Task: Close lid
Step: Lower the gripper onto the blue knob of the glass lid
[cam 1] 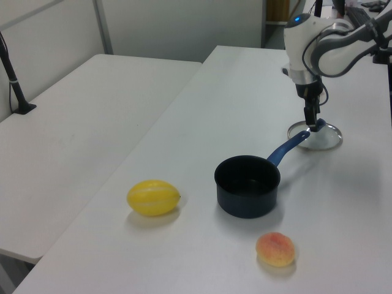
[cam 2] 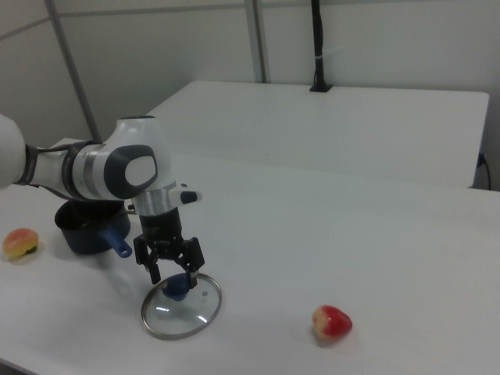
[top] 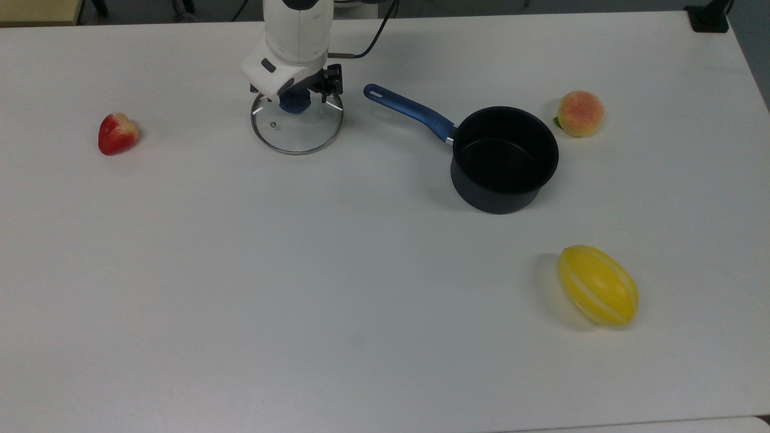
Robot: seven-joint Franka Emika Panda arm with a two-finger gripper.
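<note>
Gripper (cam 2: 173, 275) fingers are spread wide on either side of the blue knob (top: 295, 103), nothing clamped yet, so it's open and hanging just over the lid (top: 297, 123). That lid is lying flat on the white table (top: 240, 270), well apart from the dark saucepan (top: 504, 157), whose blue handle (top: 409, 110) is pointed back toward it.

Stuff that could be messed up from here, as a guess:

- The knob is small and rounded. If it's squeezed off-centre or too high up, it could be squirted out from between the fingers and the lid would be shoved sideways across the table.
- If the fingers are brought down too far, the glass could be pressed on by the tips. Not great for glass.
- A shallow pinch could let the lid be tilted once lifted, and a tilted lid could be caught on the pan's rim instead of being seated.
- The handle sits right on the path to the pan. A low carry could see it clipped and the pan spun or dragged.

The strawberry (top: 118, 133), peach (top: 580, 113) and yellow melon (top: 598, 285) are well out of the way, so no trouble is expected there.
</note>
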